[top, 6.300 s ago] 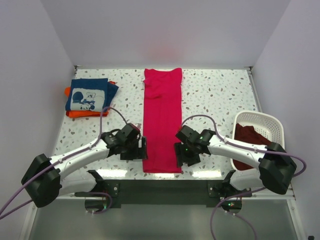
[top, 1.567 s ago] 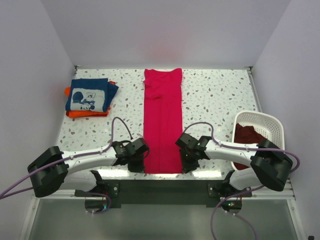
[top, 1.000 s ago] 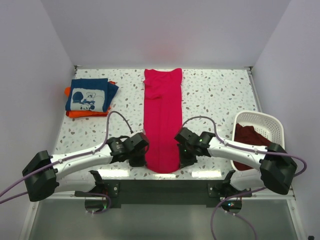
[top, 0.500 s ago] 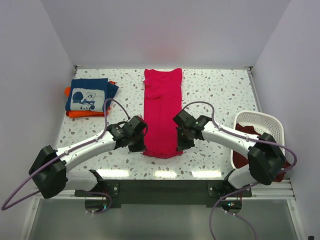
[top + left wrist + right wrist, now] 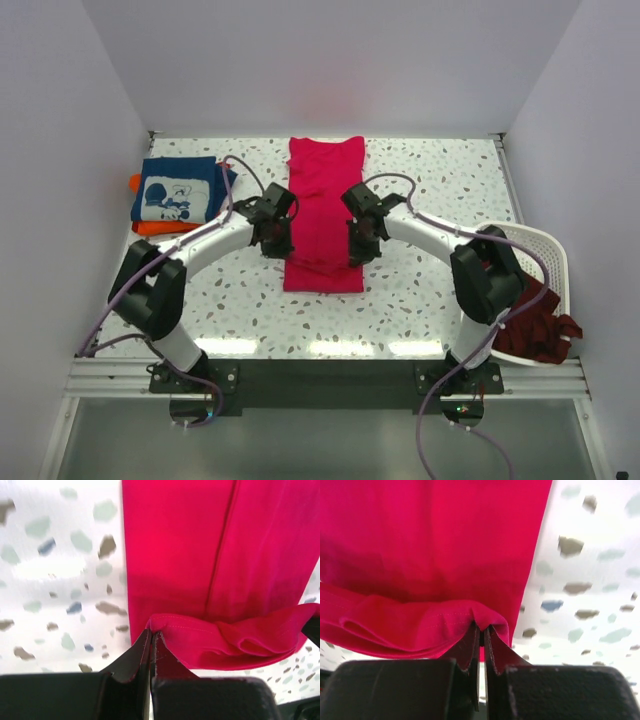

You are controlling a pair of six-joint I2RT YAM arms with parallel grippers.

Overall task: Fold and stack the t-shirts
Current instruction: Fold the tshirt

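A crimson-pink t-shirt (image 5: 326, 205) lies as a long strip down the middle of the table, its near end doubled back over itself. My left gripper (image 5: 277, 240) is shut on the left corner of the hem (image 5: 170, 629). On the hem's right corner (image 5: 475, 615) my right gripper (image 5: 358, 246) is shut too. Both hold the hem above the strip's middle. A folded navy t-shirt (image 5: 178, 188) with white print rests on an orange t-shirt (image 5: 175, 228) at the back left. A dark maroon t-shirt (image 5: 535, 318) hangs over the basket's rim.
The white plastic laundry basket (image 5: 545, 255) stands at the right edge, behind the right arm's base. White walls close in the speckled table (image 5: 440, 200) on three sides.
Both grippers have carried the shirt's near hem away from the table's front edge toward the back, doubling the strip over itself. The maroon cloth now spills over the basket's rim.
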